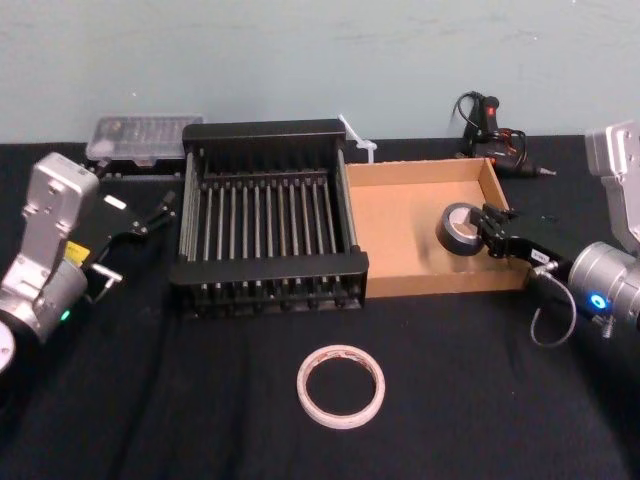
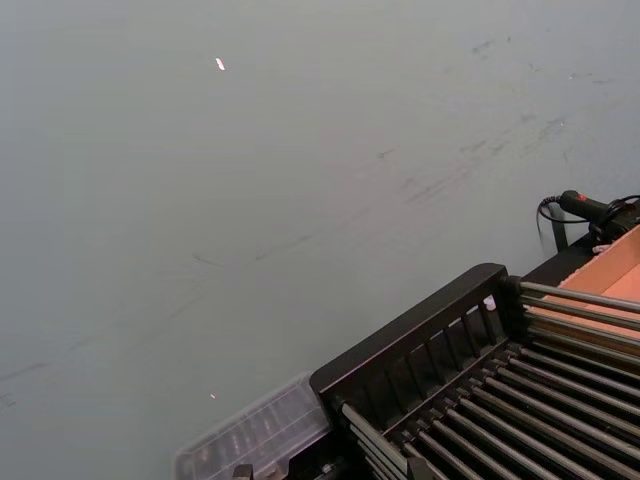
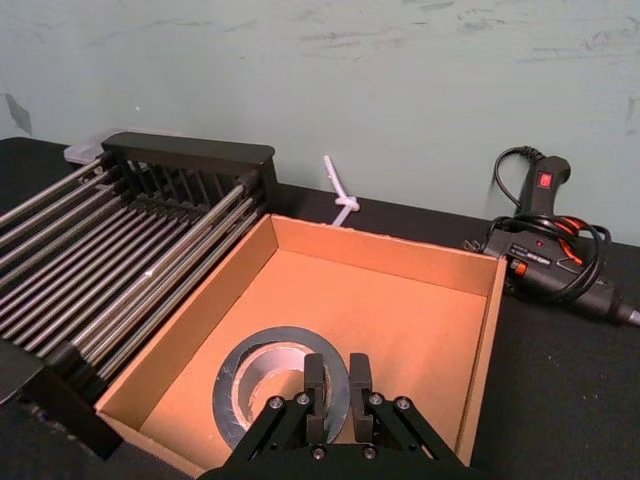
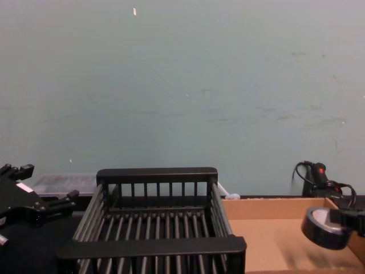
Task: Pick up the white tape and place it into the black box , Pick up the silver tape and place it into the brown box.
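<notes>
Matt tan cardboard brown box (image 1: 400, 235), glossy black plastic black box (image 1: 268, 272) with metal-looking bars, dull silver tape (image 1: 460, 228).

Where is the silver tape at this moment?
The silver tape is held by the right end effector above the right side of the brown box, tilted, as the chest view shows.

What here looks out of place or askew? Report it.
Nothing is spilled or damaged. The silver tape hangs tilted in the right hand over the brown box, not yet set down. The white tape lies flat on the table, outside the black box.
</notes>
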Controlling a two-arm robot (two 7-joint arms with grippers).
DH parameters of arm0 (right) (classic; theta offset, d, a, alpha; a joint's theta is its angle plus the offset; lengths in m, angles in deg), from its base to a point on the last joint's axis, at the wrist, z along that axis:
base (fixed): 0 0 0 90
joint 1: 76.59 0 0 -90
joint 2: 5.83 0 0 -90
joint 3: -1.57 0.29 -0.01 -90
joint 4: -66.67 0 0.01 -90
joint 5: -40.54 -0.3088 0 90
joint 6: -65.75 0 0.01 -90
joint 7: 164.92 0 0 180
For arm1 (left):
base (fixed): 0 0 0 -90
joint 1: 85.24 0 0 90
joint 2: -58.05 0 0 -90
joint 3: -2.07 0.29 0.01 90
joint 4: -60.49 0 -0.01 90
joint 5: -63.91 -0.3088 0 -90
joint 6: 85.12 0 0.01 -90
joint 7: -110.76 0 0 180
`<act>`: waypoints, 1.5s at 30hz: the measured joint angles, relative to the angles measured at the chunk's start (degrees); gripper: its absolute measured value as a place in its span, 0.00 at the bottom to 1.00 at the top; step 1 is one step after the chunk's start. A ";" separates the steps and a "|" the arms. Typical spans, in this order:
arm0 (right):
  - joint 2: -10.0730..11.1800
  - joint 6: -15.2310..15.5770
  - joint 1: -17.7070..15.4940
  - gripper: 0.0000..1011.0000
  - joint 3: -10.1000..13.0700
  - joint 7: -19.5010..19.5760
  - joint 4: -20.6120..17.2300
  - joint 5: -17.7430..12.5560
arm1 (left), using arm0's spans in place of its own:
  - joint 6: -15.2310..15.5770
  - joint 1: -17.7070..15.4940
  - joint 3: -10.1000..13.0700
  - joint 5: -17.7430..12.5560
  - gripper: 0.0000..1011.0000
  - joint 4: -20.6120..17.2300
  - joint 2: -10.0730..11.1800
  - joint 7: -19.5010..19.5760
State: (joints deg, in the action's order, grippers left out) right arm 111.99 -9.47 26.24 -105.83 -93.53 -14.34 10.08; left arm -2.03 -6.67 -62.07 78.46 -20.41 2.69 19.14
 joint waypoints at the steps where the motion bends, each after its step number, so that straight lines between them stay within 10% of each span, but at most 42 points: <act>1: -0.14 -0.09 0.28 0.15 -0.05 -0.09 0.40 0.07 | 0.00 0.00 0.00 0.00 0.99 0.00 0.00 0.00; 28: -5.33 -0.32 10.29 0.15 -2.21 -1.57 13.21 4.07 | 0.00 0.00 0.00 0.00 0.99 0.00 0.00 0.00; 45: -5.07 -0.31 9.78 0.24 -2.10 -1.41 12.57 3.93 | 0.00 0.00 0.00 0.00 0.99 0.00 0.00 0.00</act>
State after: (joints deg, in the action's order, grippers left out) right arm 106.93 -9.78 36.02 -107.94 -94.93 -1.77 14.01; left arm -2.03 -6.67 -62.07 78.46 -20.41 2.69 19.14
